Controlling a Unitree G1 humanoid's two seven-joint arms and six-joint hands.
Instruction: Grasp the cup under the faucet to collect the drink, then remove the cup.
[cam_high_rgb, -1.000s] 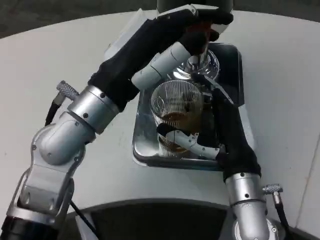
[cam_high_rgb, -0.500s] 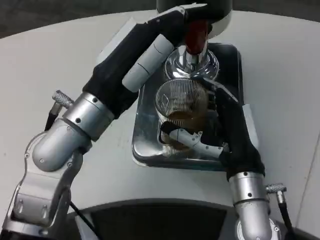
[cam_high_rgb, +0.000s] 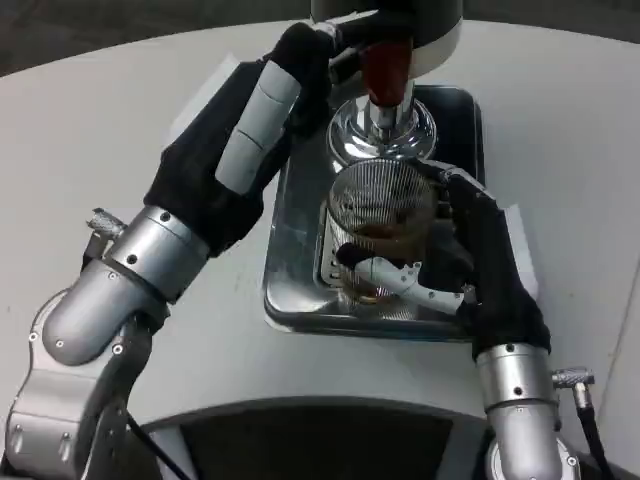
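Now the cup (cam_high_rgb: 382, 225) stands on the metal tray (cam_high_rgb: 290, 290) directly under the faucet (cam_high_rgb: 383, 100), so the drink falls inside; the right hand (cam_high_rgb: 450, 270) has its fingers (cam_high_rgb: 400, 272) clamped around it for steadiness, while the left hand (cam_high_rgb: 290, 70) is open near the red lever (cam_high_rgb: 383, 65)

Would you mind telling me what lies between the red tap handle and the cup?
In the head view, the chrome faucet sits between the red handle and the cup.
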